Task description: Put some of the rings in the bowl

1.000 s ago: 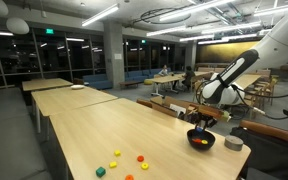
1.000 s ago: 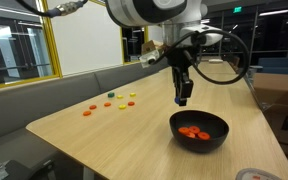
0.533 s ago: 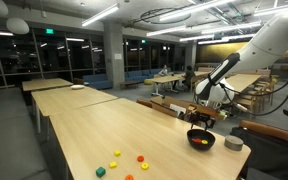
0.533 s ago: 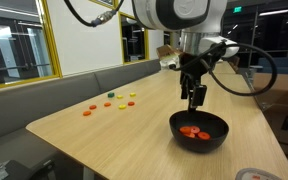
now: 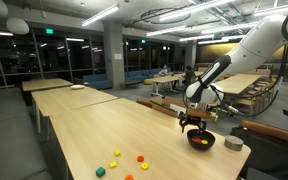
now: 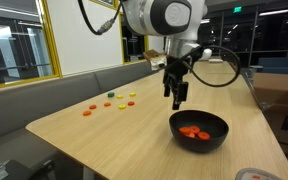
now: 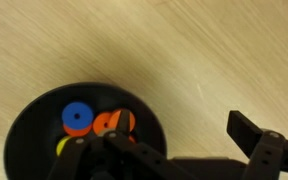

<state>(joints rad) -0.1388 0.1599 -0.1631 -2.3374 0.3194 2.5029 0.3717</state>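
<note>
Your tool [image 6: 176, 100] hangs spread and empty just over the bowl [image 6: 200, 146], which holds several rings [image 6: 192, 131]. Rise clear first, then descend straight onto the loose rings [image 6: 109, 103] across the bench [image 6: 104, 135].

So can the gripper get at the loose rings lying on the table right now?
Probably yes: the gripper hangs open and empty above the table, and nothing stands between it and the loose rings, though they lie well off.

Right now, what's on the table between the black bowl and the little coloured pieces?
Nothing. Only bare wooden table lies between the bowl and the loose pieces, as an exterior view shows.
</note>
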